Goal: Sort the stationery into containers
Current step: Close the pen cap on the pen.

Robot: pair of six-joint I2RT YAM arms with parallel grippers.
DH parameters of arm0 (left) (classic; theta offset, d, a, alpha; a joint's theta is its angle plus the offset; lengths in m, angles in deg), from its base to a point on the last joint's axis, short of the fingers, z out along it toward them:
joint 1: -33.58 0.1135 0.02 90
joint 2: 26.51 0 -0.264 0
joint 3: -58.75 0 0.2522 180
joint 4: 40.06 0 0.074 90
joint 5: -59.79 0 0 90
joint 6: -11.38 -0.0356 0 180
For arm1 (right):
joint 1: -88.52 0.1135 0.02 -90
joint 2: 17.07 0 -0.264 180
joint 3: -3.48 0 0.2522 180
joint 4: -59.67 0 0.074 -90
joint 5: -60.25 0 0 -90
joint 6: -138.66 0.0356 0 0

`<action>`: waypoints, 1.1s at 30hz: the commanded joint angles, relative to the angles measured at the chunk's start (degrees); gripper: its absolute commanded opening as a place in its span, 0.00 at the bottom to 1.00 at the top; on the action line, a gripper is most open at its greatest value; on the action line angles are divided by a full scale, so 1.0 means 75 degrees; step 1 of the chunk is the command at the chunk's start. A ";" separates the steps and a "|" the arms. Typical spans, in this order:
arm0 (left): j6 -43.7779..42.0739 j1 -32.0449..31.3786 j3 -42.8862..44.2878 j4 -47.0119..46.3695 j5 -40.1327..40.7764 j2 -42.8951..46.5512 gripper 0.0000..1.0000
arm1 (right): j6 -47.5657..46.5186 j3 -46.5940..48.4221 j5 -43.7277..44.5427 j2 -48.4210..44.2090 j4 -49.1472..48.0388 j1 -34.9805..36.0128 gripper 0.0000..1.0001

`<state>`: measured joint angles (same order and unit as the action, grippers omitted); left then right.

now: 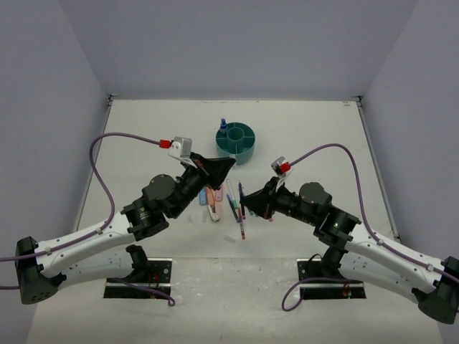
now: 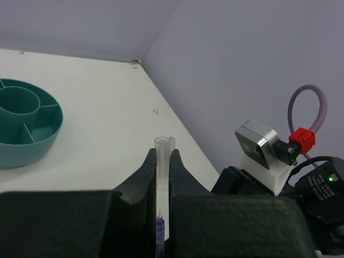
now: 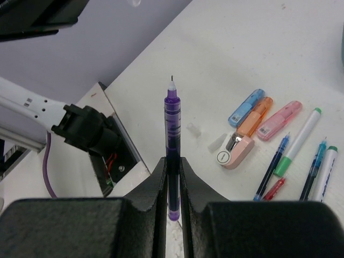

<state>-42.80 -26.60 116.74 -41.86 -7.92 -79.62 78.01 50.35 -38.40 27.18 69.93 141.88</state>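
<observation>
My left gripper [image 2: 163, 157] is shut on a clear pen cap [image 2: 164, 144] that sticks out past its fingertips; in the top view it [image 1: 221, 168] hangs above the table, just near of the teal organiser [image 1: 238, 142]. My right gripper [image 3: 172, 164] is shut on an uncapped purple pen [image 3: 172, 129], tip pointing away from it; in the top view it [image 1: 249, 203] is close to the right of the left gripper. The pen's purple tip [image 2: 159, 228] shows low in the gap between the left fingers. The organiser [image 2: 27, 126] lies far left in the left wrist view.
Loose stationery lies below the grippers: blue [image 3: 245, 107], orange [image 3: 255, 116] and pink [image 3: 278, 120] markers, a pink-and-white piece [image 3: 234, 152], several capped pens [image 3: 299, 141]. The pile [image 1: 214, 199] sits mid-table. A blue item [image 1: 223, 129] stands in the organiser's left compartment.
</observation>
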 commanded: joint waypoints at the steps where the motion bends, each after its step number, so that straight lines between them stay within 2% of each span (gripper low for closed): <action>1: -0.0195 -0.0026 -0.0175 -0.0617 -0.0119 0.0155 0.00 | -0.0101 0.0549 0.0653 0.0174 -0.0321 0.0036 0.00; 23: -0.0400 -0.0026 -0.0319 -0.0960 -0.0166 -0.0147 0.00 | -0.0256 0.1004 0.0130 0.0409 -0.0178 0.0047 0.00; 33: -0.0343 -0.0026 -0.0349 -0.1097 -0.0427 -0.0298 0.00 | -0.0182 0.0940 0.0481 0.0354 -0.0252 0.0035 0.00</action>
<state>-43.94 -26.60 114.78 -46.29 -10.41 -81.98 77.18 55.17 -36.56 30.13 69.80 141.87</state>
